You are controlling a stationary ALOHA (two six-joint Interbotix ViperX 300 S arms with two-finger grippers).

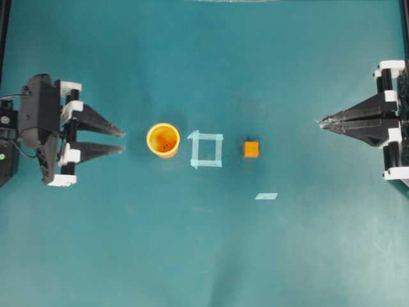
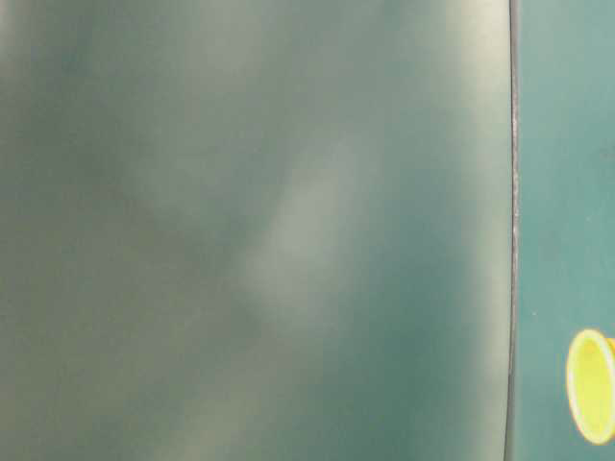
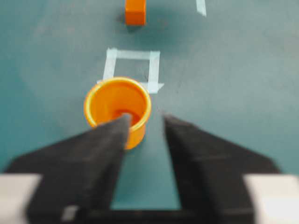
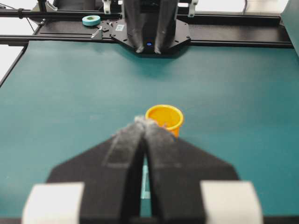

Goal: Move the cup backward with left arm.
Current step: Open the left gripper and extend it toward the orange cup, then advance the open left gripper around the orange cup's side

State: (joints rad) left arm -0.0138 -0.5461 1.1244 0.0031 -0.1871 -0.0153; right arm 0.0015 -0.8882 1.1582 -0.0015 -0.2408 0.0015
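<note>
the cup [image 1: 163,139] is stood upright on the teal table [image 1: 204,256], just beside the left edge of a square outlined in pale tape [image 1: 206,149], with the small orange cube [image 1: 251,149] set apart on the far side of that square. a loose strip of tape [image 1: 266,196] is seen lower down, clear of everything.

the left gripper [image 1: 122,141] is held with its fingers spread and nothing between them, near the cup but not touching it. in the left wrist view the cup is seen off-centre, ahead of one finger [image 3: 93,158] rather than ahead of the gap (the offset is plain there). the right gripper [image 1: 321,123] is kept pressed together on nothing, well apart from the cup.

the main risk is judged to lie in that offset: if the approach is made straight, the cup's rim could be struck by a fingertip and the cup tipped or pushed into the tape square. the light plastic could also be squeezed out sideways if it is gripped near the rim alone.
</note>
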